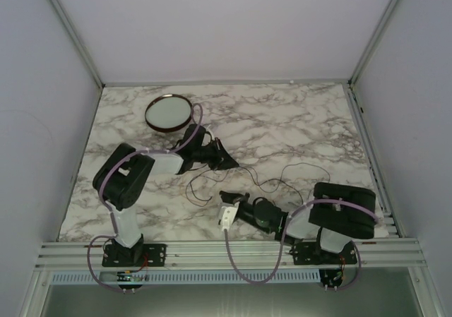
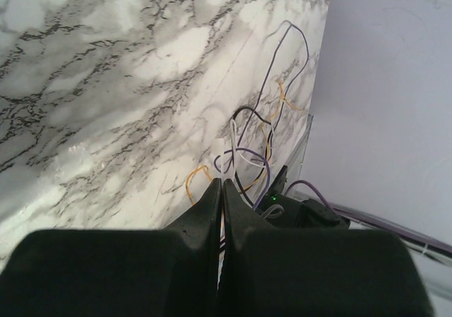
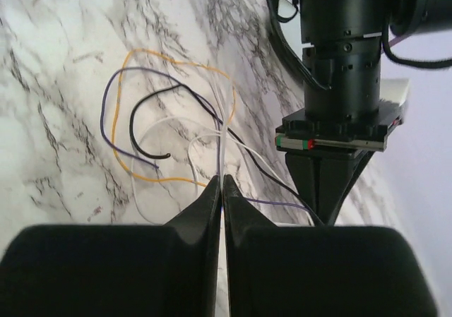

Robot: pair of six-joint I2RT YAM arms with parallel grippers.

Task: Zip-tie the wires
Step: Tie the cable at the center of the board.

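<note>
- Marble-pattern table [image 1: 304, 119]: carries everything you see below.
- Your left gripper [image 2: 221, 188]: mid-table, jaws fully closed. Strands run up to its tips, but cannot tell if any is gripped.
- Your right gripper [image 3: 222, 183]: just beside left one, jaws pressed together on a thin, pale zip tie where strands meet at tip seam.
- Round dark-rimmed dish [image 1: 169, 112]: far left, well apart.
- Wires [image 3: 224, 128]: loose loops on table, between and beyond both grippers.

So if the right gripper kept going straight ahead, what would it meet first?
Probably the wires, crossing just at the right gripper's tips; beyond, only marble tabletop shows, though depth is unclear.
</note>
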